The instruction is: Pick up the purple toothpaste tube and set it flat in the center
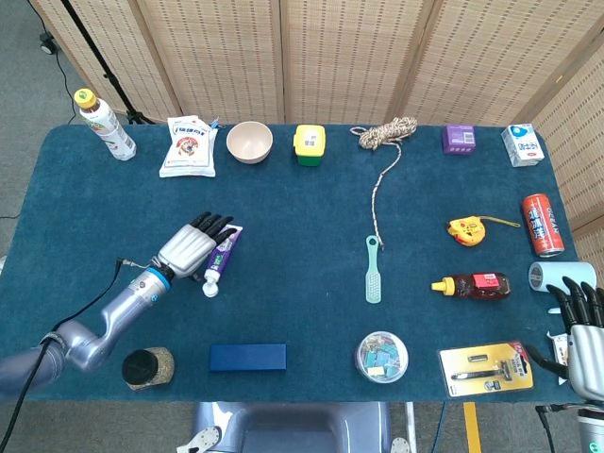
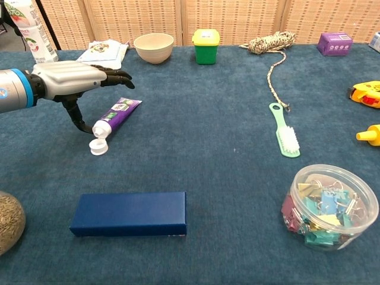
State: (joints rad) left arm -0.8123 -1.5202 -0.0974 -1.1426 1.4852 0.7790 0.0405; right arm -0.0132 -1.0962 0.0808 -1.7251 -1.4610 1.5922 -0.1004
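Observation:
The purple toothpaste tube point(image 1: 225, 256) lies flat on the blue cloth, left of the table's middle, its white cap point(image 2: 98, 146) pointing toward the front edge. My left hand point(image 1: 192, 247) hovers right beside and partly over it, palm down. Its fingers point(image 2: 113, 75) stretch out above the tube point(image 2: 120, 111), and the thumb reaches down to the tube's left side near the cap. The hand does not grip the tube. My right hand point(image 1: 585, 330) hovers at the table's front right corner with its fingers straight and nothing in them.
A dark blue box point(image 1: 247, 356) lies in front of the tube, with a dark-lidded jar point(image 1: 148, 368) to its left. A green brush point(image 1: 375, 269) and a rope point(image 1: 384, 170) lie right of centre. A clip tub point(image 1: 381, 356) stands near the front edge. A bottle, pouch, bowl and green container line the back.

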